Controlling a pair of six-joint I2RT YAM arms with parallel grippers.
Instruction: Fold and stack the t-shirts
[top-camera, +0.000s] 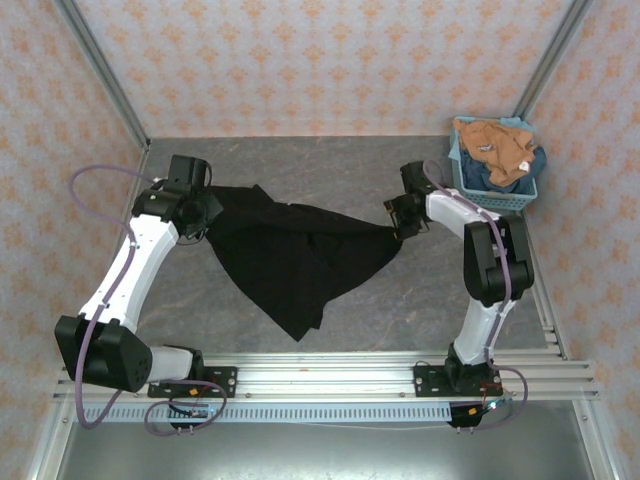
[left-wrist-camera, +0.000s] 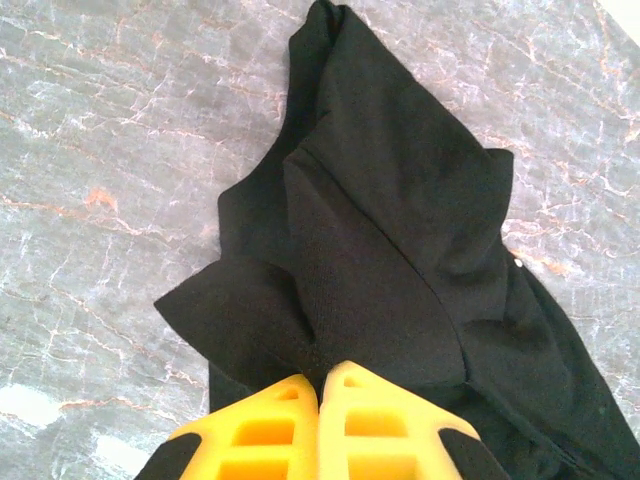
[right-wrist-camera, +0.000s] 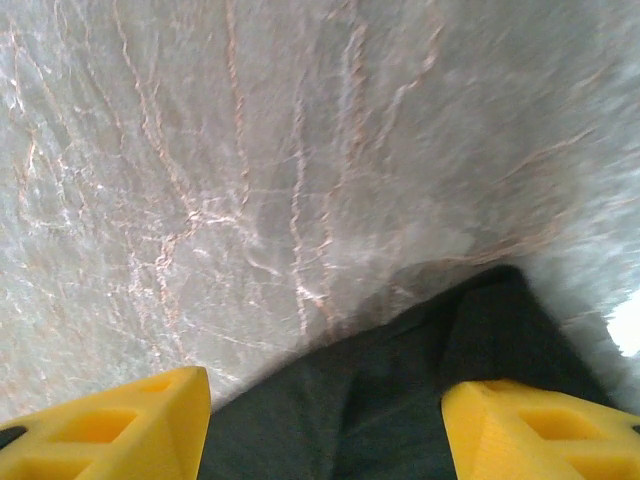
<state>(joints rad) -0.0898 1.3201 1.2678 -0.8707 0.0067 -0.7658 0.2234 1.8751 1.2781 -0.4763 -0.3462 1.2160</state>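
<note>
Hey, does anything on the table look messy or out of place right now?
The black t-shirt is bunched and skewed, not flat: the left gripper is shut on one end, while the right gripper stands open around the other.

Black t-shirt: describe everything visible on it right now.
The black t-shirt is plain, matte, soft cloth, with no print on the side showing. It lies unfolded and creased across the grey marbled table, spread between the two arms, with one corner trailing toward the near edge. The left gripper is shut on a bunched fold at its left end. Its right end tapers to a point lying between the open fingers of the right gripper, not pinched.
</note>
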